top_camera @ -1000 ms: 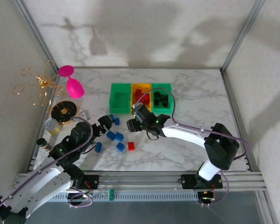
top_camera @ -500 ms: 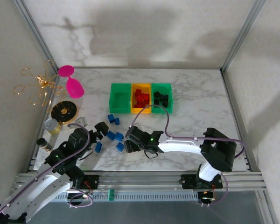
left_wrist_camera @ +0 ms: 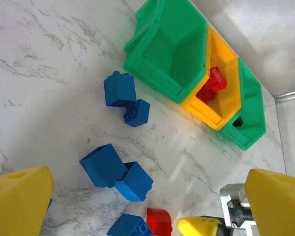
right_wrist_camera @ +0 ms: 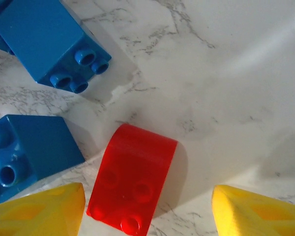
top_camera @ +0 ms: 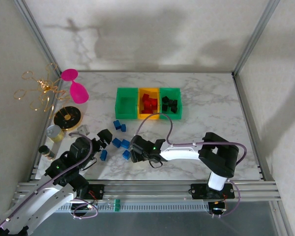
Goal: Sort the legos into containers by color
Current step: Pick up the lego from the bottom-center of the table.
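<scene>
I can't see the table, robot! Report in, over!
Right gripper open, straddling the red lego. Left gripper open, empty, over blue legos. One blue lego close beside the red.

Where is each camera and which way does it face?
Top external: above and behind, looking down on the table, containers, left arm and right arm.
Left wrist: low, facing blue legos and the containers; own yellow fingers at bottom corners.
Right wrist: straight down on a red lego between its yellow fingers.
Shared: both wrist views show that red lego.
</scene>
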Controlling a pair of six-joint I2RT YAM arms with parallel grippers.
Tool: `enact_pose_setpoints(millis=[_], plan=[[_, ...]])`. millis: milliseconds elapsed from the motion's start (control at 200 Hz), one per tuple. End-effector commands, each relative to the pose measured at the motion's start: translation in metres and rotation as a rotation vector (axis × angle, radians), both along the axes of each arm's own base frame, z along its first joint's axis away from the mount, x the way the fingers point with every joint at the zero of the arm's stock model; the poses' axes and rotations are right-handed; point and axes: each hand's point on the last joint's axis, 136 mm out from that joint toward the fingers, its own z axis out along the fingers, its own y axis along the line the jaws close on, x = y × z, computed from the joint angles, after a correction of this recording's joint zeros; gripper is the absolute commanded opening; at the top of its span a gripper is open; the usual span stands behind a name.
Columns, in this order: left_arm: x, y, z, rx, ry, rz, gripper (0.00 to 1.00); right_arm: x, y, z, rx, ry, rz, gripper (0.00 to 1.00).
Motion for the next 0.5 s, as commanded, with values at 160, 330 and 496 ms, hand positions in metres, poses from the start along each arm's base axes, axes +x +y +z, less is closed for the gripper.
enact_pose_setpoints(millis=[160, 330, 496], plan=[[0.003, 0.005, -0.007, 0.023, 0.024, 0.032, 1.0, -0.001, 0.004, -0.009, -0.028, 0.001, 0.01, 0.57], [0.005, 0.003, -0.009, 0.029, 0.03, 0.025, 1.0, -0.001, 0.002, -0.006, -0.034, -0.005, 0.008, 0.47], [0.007, 0.001, -0.006, 0.024, 0.019, 0.021, 1.0, 0.002, 0.002, 0.004, -0.009, -0.017, 0.004, 0.35]])
